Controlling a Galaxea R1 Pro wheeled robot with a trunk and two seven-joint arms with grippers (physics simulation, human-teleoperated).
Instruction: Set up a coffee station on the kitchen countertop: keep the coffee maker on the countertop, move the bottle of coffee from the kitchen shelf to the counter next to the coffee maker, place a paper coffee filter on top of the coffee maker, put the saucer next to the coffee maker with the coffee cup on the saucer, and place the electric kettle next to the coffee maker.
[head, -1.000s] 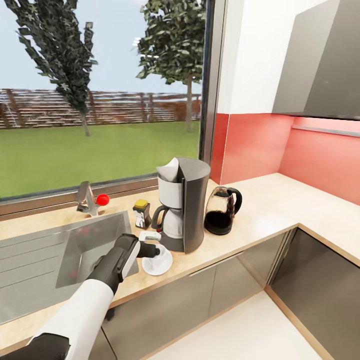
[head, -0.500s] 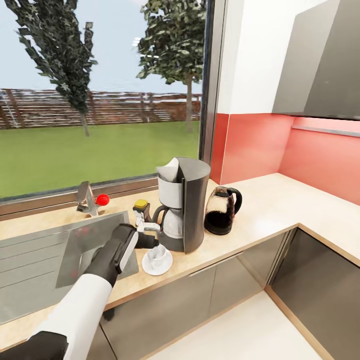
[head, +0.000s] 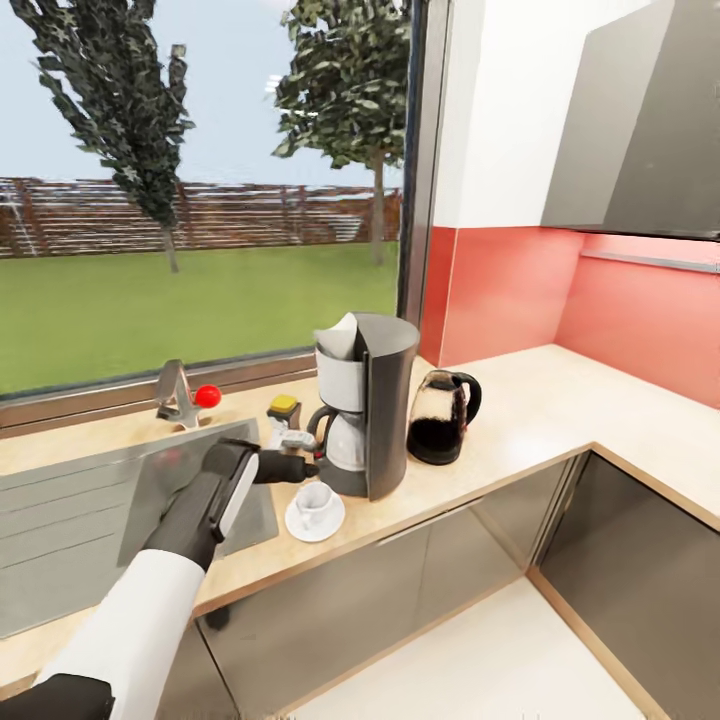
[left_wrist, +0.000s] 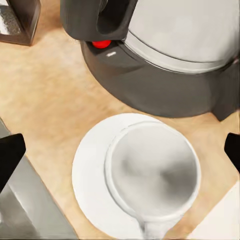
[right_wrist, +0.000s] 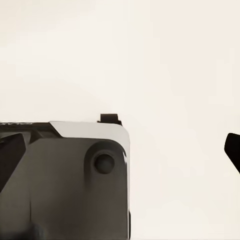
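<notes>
Cup (head: 317, 498) now sits free on the saucer (head: 300, 525), just left of the coffee maker (head: 365, 415) on the countertop (head: 520, 420). A second ago your left gripper (head: 298, 455) was down on it; you have let go and lifted clear, fingers spread wide and empty. The filter (head: 338, 338) tops the machine, with the jar (head: 283, 412) and kettle (head: 440, 418) beside it, so the station looks complete.

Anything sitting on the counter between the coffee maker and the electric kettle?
No. In the head view the coffee maker and electric kettle stand side by side with only a narrow bare strip of countertop between them.
</notes>
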